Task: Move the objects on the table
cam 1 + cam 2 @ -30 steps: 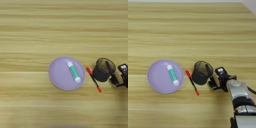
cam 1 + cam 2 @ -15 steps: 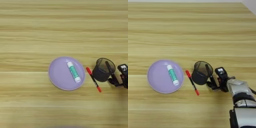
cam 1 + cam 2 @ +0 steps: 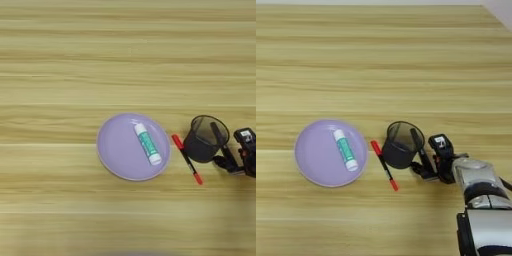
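Note:
A lilac plate (image 3: 306, 170) lies on the wooden table (image 3: 381, 60), with a white glue stick with a teal label (image 3: 345, 150) on it. Just right of the plate, a slim marker (image 3: 384, 166) with a dark barrel and red ends rests on the wood. A black mesh cup (image 3: 396, 152) stands right of the marker. My right gripper (image 3: 415, 152) comes in from the right, open. One finger reaches behind the cup's right side and the other sits low outside its wall. The same things appear in the left eye view: plate (image 3: 112, 150), glue stick (image 3: 148, 144), marker (image 3: 187, 159), cup (image 3: 200, 147), gripper (image 3: 215, 142).
My silver forearm (image 3: 478, 185) fills the lower right corner. The table's far right corner (image 3: 491, 7) shows at the top right.
The gripper has edged a little to the left, toward the cup. The plate, glue stick and marker have not moved; the cup has shifted slightly left.

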